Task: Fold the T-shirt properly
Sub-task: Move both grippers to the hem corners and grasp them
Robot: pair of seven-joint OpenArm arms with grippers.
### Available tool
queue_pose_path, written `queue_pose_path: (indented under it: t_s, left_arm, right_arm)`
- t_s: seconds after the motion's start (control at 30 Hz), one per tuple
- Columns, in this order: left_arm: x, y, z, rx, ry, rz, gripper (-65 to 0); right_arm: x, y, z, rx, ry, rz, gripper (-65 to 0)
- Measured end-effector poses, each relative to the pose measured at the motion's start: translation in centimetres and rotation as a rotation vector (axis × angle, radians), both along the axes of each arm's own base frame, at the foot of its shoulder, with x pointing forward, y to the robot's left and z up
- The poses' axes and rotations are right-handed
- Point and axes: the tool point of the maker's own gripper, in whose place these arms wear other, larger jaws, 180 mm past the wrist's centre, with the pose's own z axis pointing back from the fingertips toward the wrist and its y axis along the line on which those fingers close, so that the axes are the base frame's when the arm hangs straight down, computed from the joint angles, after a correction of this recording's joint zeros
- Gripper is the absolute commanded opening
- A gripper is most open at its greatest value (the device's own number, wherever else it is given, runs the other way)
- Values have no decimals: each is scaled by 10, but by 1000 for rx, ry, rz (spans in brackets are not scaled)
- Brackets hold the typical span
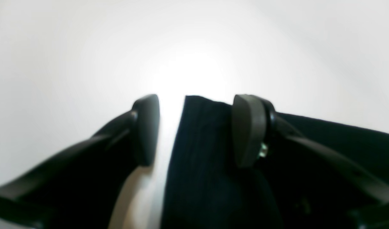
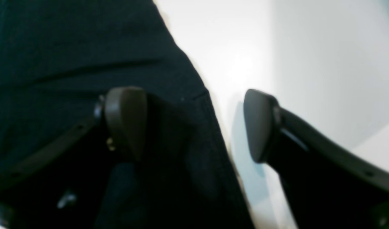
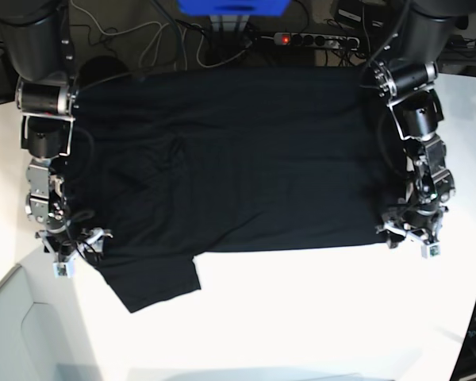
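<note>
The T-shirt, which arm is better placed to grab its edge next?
Probably the left. The left gripper is open with the corner of the T-shirt already between its fingers. The right gripper is also open, straddling the hem, so the difference is slight.

Both wrist views are soft and blurred. The large black cloth T-shirt (image 3: 222, 167) runs off the bottom and left edges of the right wrist view, and its weave is lost in darkness. In the base view, both grippers are too small to read, and no print shows on the shirt.
</note>
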Motion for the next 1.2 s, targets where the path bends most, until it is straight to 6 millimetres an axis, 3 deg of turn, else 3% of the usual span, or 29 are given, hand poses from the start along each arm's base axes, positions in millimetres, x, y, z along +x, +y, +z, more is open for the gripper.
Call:
queue_pose_path:
  t_s: [0.07,0.27,0.37,0.43,0.57,0.6,0.77,0.93,1.1,1.2]
  left_arm:
    - [-2,-2,-10,-16,5,8,-301]
    - [-3,-2,-12,-29,3,15,-302]
    - [-6,-1,-14,-25,-16,18,-322]
    - [-7,-2,-15,-19,-12,14,-388]
    - [-8,-2,-16,-25,-5,15,-650]
    - [-8,-3,-17,-28,-5,15,-650]
    - [-10,-4,-18,-37,26,13,-650]
    - [-15,-20,-12,-13,70,-33,-650]
    - [-18,-31,19,49,44,-71,-650]
    - [-22,-28,45,67,-12,-57,-650]
  right_arm:
    - [-1,0,0,0,0,0,-273]
    - [-1,0,-1,3,2,-1,-278]
    - [-1,0,-1,2,5,-2,-348]
    - [-1,0,-1,6,5,-3,-424]
    - [-1,2,-1,14,6,-5,-610]
    - [-1,3,-2,18,6,-5,-649]
    - [-1,4,-2,23,4,-6,-649]
    - [-2,5,5,-15,16,20,-649]
    - [-14,13,21,-79,-36,77,-649]
    - [-9,19,42,-106,-77,101,-649]
